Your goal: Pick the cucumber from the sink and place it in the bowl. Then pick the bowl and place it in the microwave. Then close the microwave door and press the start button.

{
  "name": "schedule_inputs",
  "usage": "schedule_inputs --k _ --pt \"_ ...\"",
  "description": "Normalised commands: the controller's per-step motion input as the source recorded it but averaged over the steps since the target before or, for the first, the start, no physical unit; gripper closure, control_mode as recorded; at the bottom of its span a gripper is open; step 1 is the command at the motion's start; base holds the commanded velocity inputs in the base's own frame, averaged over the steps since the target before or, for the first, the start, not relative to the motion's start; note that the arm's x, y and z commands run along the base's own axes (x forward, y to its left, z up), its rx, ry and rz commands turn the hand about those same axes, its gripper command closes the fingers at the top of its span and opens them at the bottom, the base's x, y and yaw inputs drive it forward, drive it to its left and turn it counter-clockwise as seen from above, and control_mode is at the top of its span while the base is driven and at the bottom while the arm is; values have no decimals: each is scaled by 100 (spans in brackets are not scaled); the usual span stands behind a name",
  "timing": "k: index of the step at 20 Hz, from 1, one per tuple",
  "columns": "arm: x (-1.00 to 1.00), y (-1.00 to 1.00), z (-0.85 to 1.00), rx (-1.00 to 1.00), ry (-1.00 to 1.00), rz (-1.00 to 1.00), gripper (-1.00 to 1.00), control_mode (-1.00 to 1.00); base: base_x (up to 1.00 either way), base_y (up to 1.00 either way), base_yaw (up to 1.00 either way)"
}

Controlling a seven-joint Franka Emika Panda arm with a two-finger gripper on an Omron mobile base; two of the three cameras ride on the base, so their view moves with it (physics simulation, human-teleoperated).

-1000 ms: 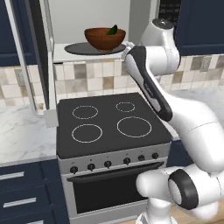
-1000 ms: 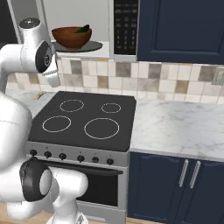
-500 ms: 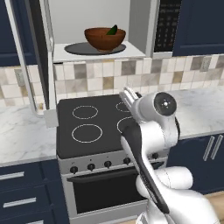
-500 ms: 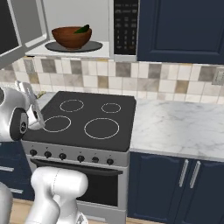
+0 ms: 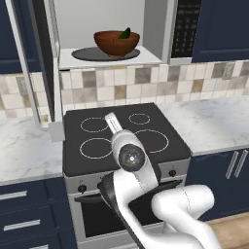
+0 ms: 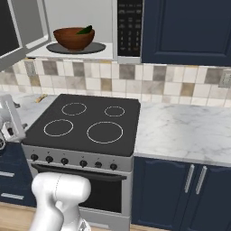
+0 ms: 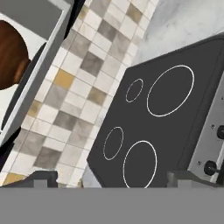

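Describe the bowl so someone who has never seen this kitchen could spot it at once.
Look above the black-top stove to the open microwave set between the dark blue cabinets. On its round dark turntable sits the bowl: wide, glossy, reddish-brown wood, with the green cucumber poking over its rim. It is the only brown, rounded thing there.

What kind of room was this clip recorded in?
A simulated home kitchen, by the look of it: a black-top stove, an open microwave above it, and marble-look counter over navy cabinets.

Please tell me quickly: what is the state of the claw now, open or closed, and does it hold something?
Claw: open, holding nothing; it looks over the stove.
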Motion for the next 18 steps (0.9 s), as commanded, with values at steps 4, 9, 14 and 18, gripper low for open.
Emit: schedule_inputs --k 4,9,14,18 --pt "-8 80 -38 0 -22 -18 -100 -100 0 0 0" --pt "-7 90 9 0 -25 -21 -100 -100 0 0 0" --pt "-10 99 9 0 -17 -24 -100 -100 0 0 0" --pt "-12 70 50 0 -7 -26 -100 -100 0 0 0"
